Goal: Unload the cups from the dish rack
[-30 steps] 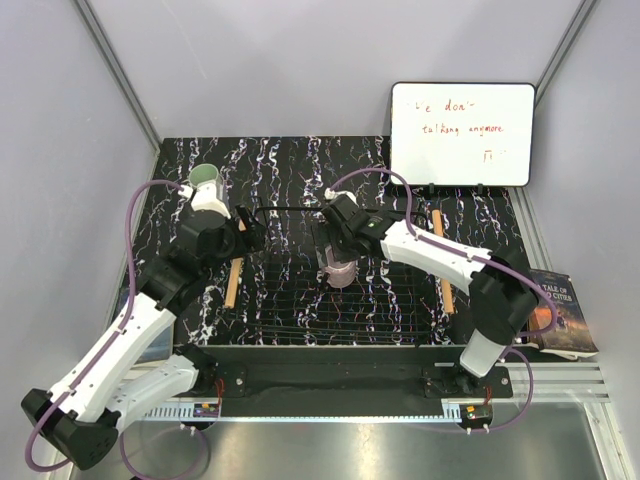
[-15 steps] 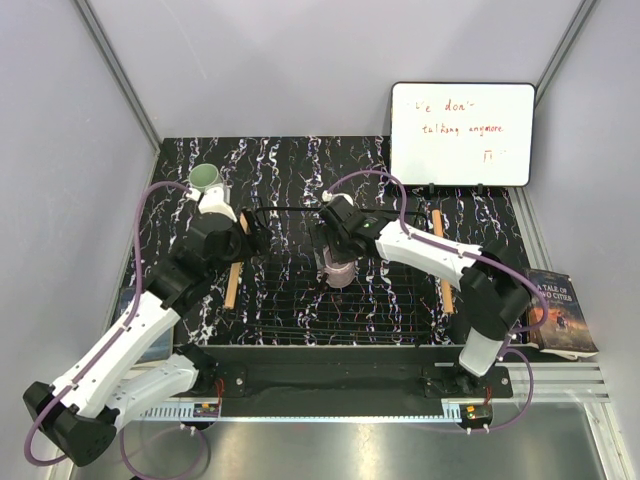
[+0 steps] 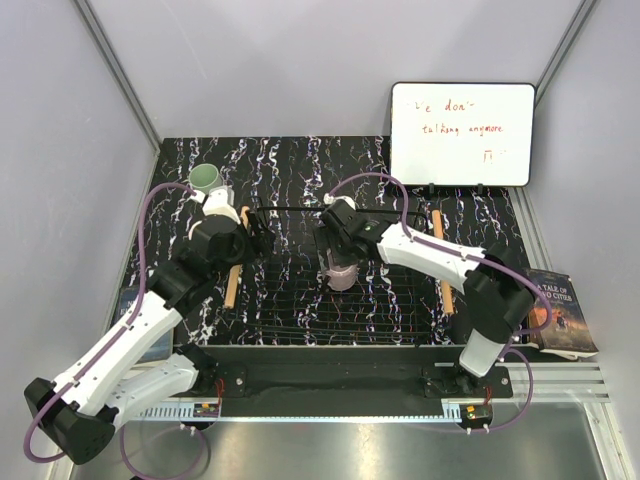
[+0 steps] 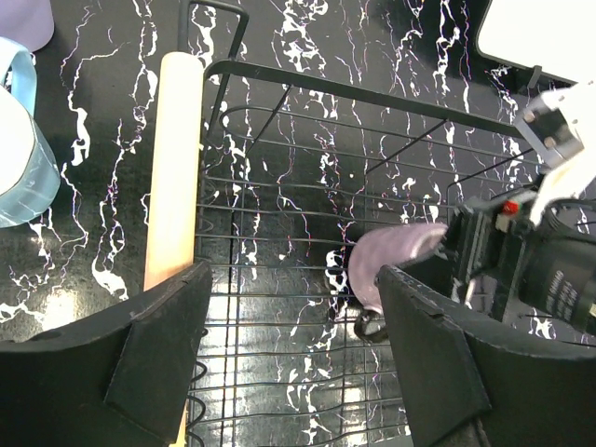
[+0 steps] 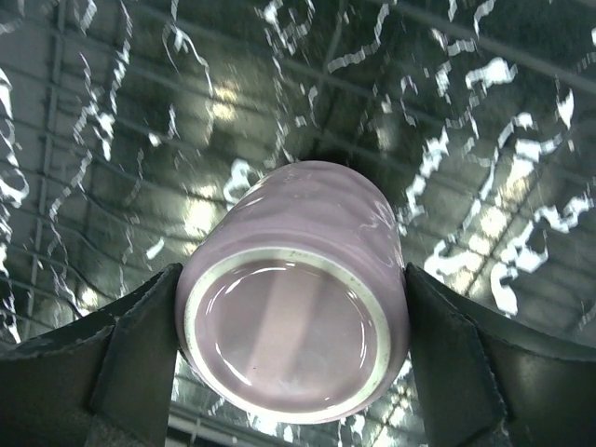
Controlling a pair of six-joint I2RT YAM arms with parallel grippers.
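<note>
Right claw (image 5: 291,279): clamped on the mauve-brown cup (image 5: 298,223), one finger pressed to each side of the wall. Cup upside down, base turned toward the wrist camera. Seen at centre frame from above, within the outline of the dish rack (image 3: 300,312), over its wire grid. Contact between cup and wires not discernible.

Left claw (image 4: 293,275): spread wide, nothing between the fingers. Poised above the left part of the rack, just inside the left wooden bar (image 4: 172,168). Well apart from the mauve-brown cup, which lies right of centre in the left wrist view.

Light blue mug (image 4: 20,163): at the left edge of the left wrist view, on the worktop (image 3: 290,165), outside the rack and left of the wooden bar.

Lavender cup (image 4: 23,17): only a corner visible, upper left of the same view, also outside the rack.

Pale green cup (image 3: 205,178): upright, mouth up, upper left of the worktop in the top view, outside the rack and close beside the left wrist.

Whiteboard (image 3: 462,133): propped at the upper right, handwriting on it.

Book (image 3: 560,310): at the right edge, off the worktop.
</note>
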